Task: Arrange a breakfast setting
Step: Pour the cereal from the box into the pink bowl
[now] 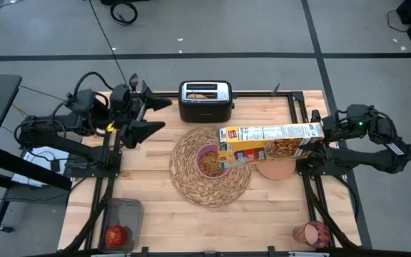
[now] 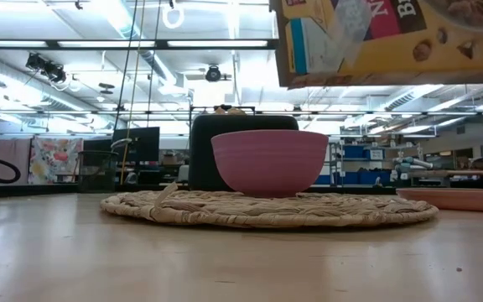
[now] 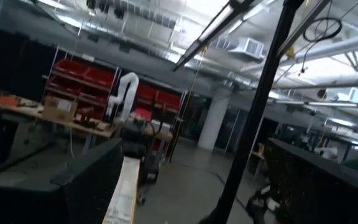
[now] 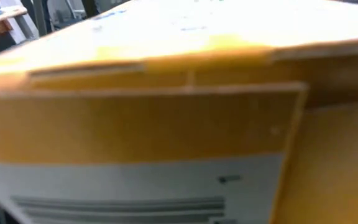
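One bowl (image 1: pixel 210 161) sits at the middle of the round straw mat (image 1: pixel 191 187), already holding cereal, and the cereal box (image 1: pixel 270 143) hangs tipped over it, likely so the pour lands inside. Gripping the box's far end are the right jaws (image 1: pixel 322 132), out over the plate (image 1: pixel 277 169) beside the mat. Behind the mat stands the toaster (image 1: pixel 205 100). Off at the desk's (image 1: pixel 163 214) left edge, the left jaws (image 1: pixel 152 114) wait spread wide, holding nothing. An apple (image 1: pixel 118 234) and a tumbler (image 1: pixel 312 233) sit at the near corners, not yet placed.

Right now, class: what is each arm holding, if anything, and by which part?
The right gripper holds the yellow cereal box by its end, tipped over the pink bowl. The left gripper holds nothing.
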Action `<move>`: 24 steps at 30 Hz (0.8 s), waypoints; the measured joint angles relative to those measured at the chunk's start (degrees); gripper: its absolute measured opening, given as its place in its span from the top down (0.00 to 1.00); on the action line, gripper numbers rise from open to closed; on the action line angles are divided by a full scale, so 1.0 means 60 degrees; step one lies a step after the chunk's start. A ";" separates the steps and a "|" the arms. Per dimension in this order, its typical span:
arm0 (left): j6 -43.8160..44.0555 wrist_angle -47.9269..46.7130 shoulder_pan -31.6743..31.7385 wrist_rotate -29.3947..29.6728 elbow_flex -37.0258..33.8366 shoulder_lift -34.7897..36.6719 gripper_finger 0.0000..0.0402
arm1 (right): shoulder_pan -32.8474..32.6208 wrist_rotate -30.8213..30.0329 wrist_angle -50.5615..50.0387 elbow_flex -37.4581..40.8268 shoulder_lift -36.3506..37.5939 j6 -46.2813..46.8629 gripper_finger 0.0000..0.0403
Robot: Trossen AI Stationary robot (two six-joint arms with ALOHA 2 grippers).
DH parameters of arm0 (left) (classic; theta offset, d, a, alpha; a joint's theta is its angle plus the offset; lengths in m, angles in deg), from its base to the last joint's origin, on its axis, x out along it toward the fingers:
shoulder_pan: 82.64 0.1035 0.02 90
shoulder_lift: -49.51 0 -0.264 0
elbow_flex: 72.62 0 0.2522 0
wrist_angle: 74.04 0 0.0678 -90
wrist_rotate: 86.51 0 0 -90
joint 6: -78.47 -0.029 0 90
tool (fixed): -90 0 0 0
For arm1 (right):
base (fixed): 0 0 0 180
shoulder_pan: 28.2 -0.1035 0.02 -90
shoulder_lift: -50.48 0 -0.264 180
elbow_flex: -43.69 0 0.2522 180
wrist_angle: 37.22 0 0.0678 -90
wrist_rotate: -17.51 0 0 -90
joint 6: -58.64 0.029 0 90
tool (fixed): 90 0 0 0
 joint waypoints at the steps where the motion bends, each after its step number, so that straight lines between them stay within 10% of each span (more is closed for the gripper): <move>1: 0.0000 0.0182 0.0000 0.0000 0.0000 -0.0082 0.02 | 0.0004 0.0021 0.0035 0.0000 0.0014 0.0014 0.39; 24: -0.0916 0.4492 0.0029 -0.0005 0.0011 -0.0364 0.02 | 0.0000 0.0394 0.1946 0.0000 0.0058 0.1193 0.39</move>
